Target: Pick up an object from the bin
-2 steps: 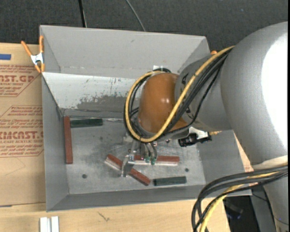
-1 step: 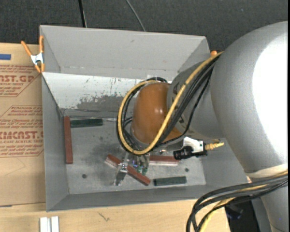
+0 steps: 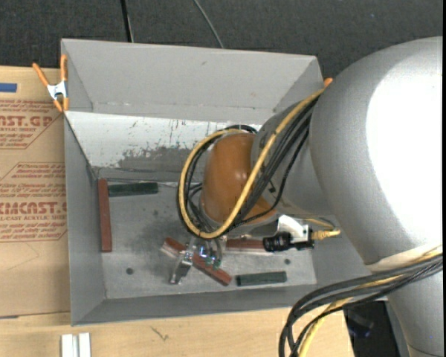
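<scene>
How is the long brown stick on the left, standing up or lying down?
Lying down: the brown stick lies flat in the bin, along its left wall.

I count five small flat sticks on the floor of the bin [image 3: 134,244]. Two lie clustered at the front middle. The slanted red-brown stick [image 3: 214,272] runs down to the right, the gripper's finger crosses it, and the level red-brown stick [image 3: 244,242] is partly hidden. The front green stick [image 3: 262,278] lies level by the near wall. The back green stick [image 3: 132,189] lies level at the back left, its end near the long red-brown stick [image 3: 104,216] running along the left wall.
</scene>
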Action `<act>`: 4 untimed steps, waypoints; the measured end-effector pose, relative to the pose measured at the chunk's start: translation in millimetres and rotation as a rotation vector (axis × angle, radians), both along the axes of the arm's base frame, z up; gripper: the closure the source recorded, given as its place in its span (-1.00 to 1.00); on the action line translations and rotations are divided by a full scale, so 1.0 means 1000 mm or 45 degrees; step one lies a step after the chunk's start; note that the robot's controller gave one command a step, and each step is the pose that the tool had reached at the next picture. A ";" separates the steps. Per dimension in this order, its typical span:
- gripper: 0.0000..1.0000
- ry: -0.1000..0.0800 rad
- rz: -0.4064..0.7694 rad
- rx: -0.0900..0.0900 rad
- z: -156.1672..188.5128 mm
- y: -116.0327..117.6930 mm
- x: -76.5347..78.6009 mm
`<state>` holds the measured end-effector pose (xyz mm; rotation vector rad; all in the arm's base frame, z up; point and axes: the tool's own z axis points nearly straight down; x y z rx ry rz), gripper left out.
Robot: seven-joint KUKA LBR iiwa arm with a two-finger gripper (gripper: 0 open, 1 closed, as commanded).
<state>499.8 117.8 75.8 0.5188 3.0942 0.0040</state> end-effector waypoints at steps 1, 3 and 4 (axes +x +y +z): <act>1.00 -0.002 0.031 0.002 -0.001 0.012 -0.015; 1.00 0.005 0.032 0.000 0.006 0.012 -0.017; 1.00 0.007 0.031 -0.002 0.018 0.012 -0.017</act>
